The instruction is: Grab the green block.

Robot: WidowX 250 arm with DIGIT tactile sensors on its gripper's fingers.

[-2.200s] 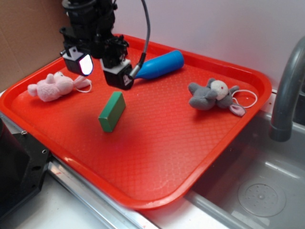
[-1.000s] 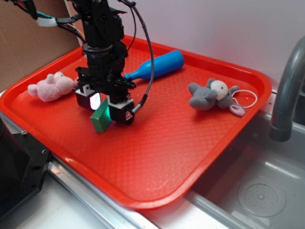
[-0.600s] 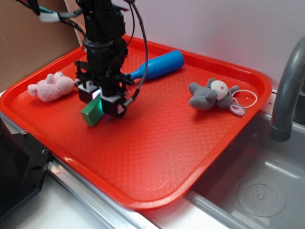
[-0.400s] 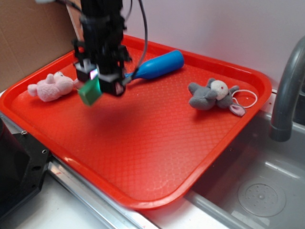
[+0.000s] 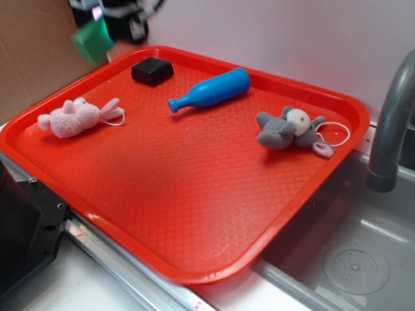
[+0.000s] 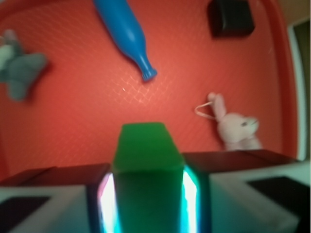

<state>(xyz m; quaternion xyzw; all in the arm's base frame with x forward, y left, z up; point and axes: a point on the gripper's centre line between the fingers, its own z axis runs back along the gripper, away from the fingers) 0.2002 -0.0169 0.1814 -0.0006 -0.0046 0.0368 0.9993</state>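
Up at the far left, well above the tray (image 5: pixel 337 103) and left of the black block (image 5: pixel 152 70), the gripper (image 6: pixel 148 191) clamps the green block (image 5: pixel 91 39) (pinched squarely between both fingers), so the grab looks done and only holding steady remains.

A pale wall (image 5: pixel 292 39) stands behind, brown cardboard (image 5: pixel 32 58) at left, a steel sink (image 5: pixel 350 259) with grey faucet (image 5: pixel 389 123) at right

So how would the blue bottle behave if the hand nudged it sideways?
The blue bottle lies on its side and looks round, so it would probably roll. Its narrow neck may make it curve rather than run straight. The smooth surface looks hard, so it likely stays rigid.
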